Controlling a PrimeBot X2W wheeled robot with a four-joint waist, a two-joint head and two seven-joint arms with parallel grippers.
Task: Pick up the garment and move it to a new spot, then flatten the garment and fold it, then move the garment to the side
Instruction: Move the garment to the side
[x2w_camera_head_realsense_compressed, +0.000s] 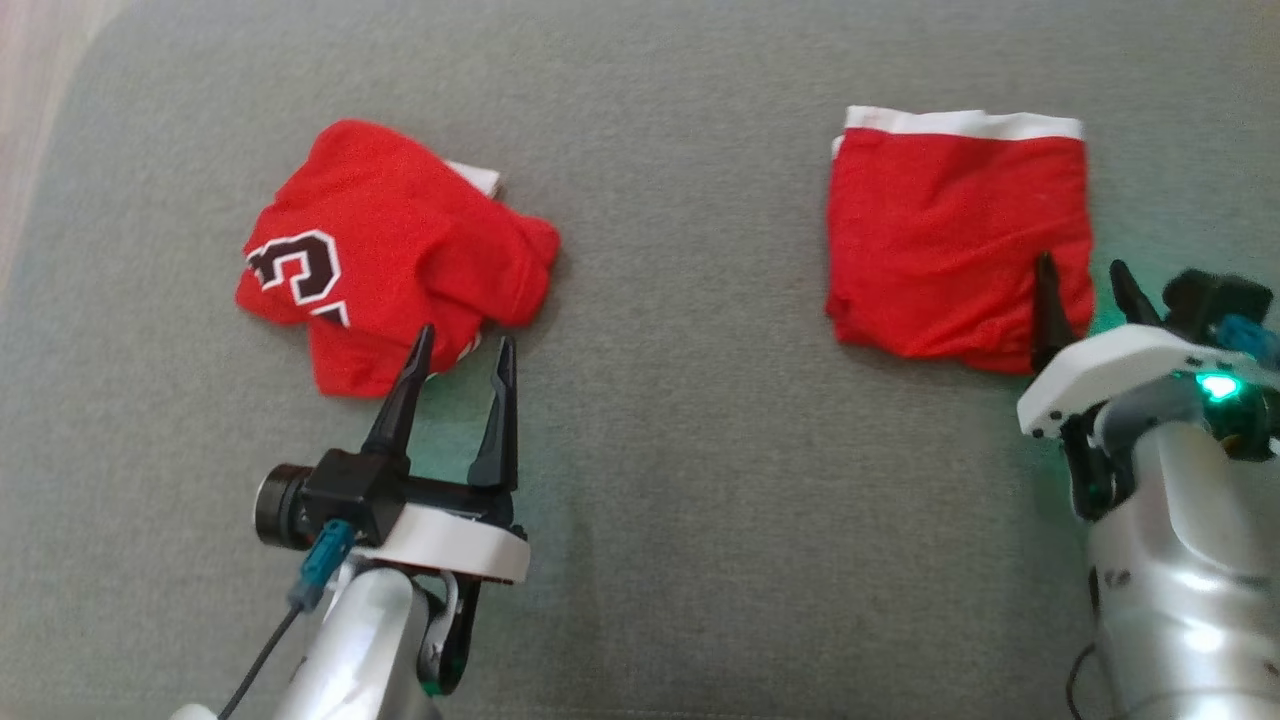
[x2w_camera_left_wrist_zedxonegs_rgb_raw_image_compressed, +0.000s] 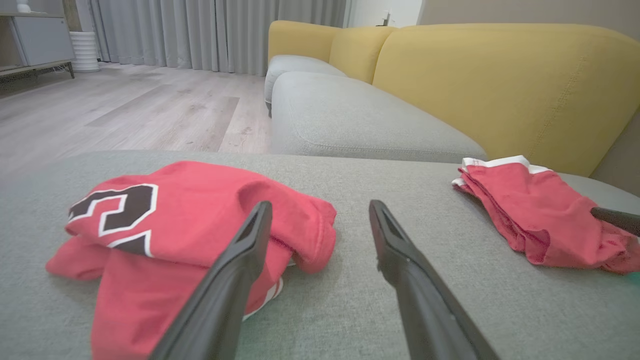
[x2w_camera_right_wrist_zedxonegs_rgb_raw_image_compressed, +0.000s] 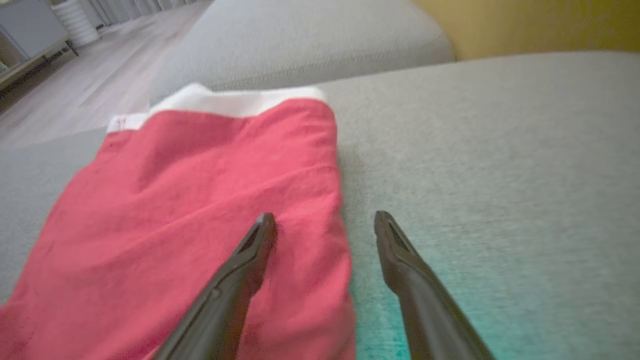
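Both grippers (x2w_camera_head_realsense_compressed: 462, 345) (x2w_camera_head_realsense_compressed: 1085, 275) wide open

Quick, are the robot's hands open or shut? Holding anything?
Left gripper: open, holding nothing.
Right gripper: open, holding nothing, at the edge of the folded red garment.

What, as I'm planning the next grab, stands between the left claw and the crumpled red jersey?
Nothing visible. The open left claw is at the near edge of the crumpled red numbered jersey.
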